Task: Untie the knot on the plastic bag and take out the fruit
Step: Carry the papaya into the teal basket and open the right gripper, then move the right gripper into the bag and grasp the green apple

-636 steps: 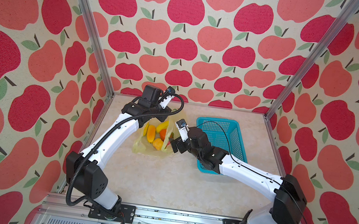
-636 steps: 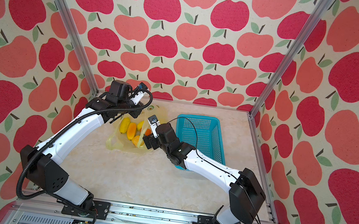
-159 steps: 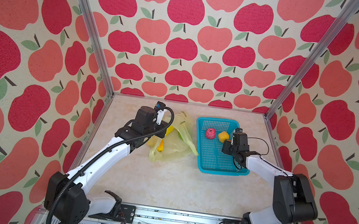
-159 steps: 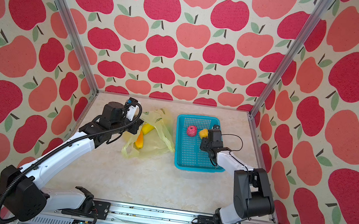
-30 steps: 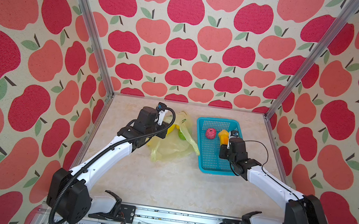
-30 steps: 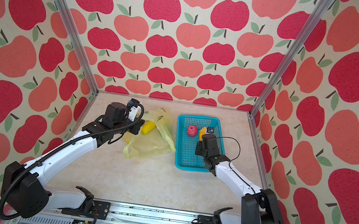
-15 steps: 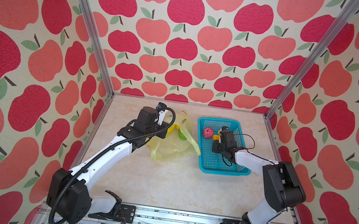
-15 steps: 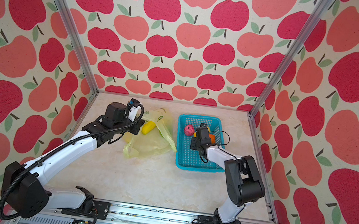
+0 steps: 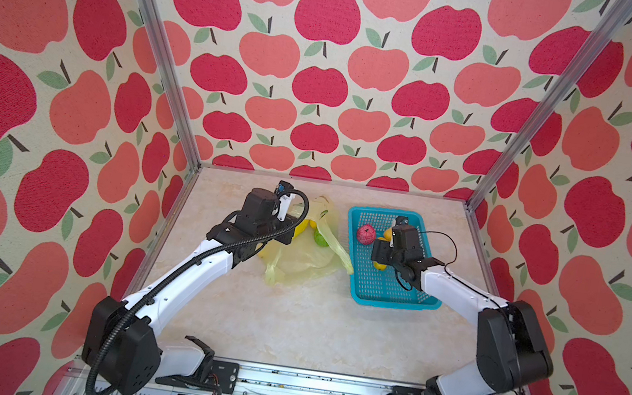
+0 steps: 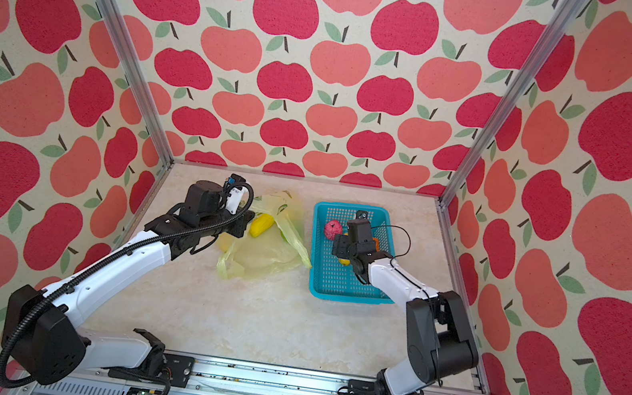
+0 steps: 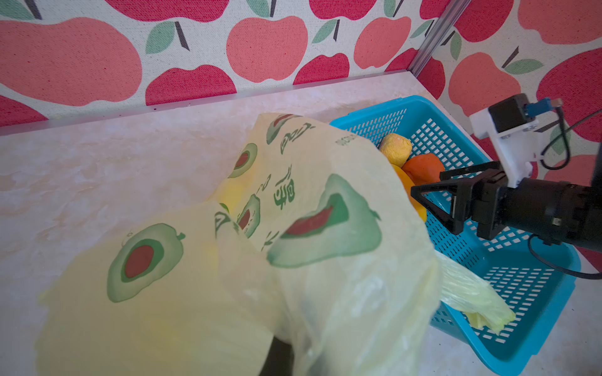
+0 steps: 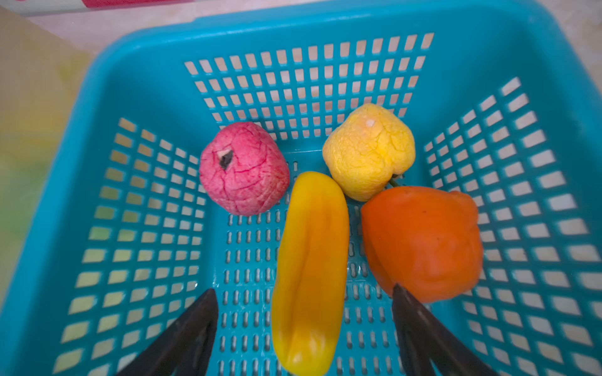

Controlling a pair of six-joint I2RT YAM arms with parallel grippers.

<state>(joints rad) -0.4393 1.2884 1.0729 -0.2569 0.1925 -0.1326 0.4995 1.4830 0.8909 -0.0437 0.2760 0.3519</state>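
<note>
No knot to see. The bag [image 9: 306, 256] lies open on the tabletop [image 9: 287, 329], just beside the basket [image 9: 396, 302], with one handle [image 11: 472, 299] over its rim. Four are out: pink fruit [image 12: 244, 169], pale fruit [image 12: 368, 149], orange fruit [image 12: 420, 241], long fruit [image 12: 309, 260]. Right tool [image 12: 303, 291] is spread astride the long fruit, not gripping. Left tool [image 9: 288, 232] is pressed together, apparently on bag film, though the grip is hidden. Ribbed fruit [image 10: 262, 225] and green fruit [image 9: 320, 239] remain in the bag.

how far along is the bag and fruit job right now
Done: the plastic bag lies untied, one handle loop loose, and four pieces sit in the turquoise basket: pink-red apple, knobbly yellow fruit, long yellow fruit, orange fruit.
In hand: the right claw is open astride the long yellow fruit; the left claw, shut, seems to pinch the bag.
Left: a bright yellow fruit and a green fruit in the bag.
</note>
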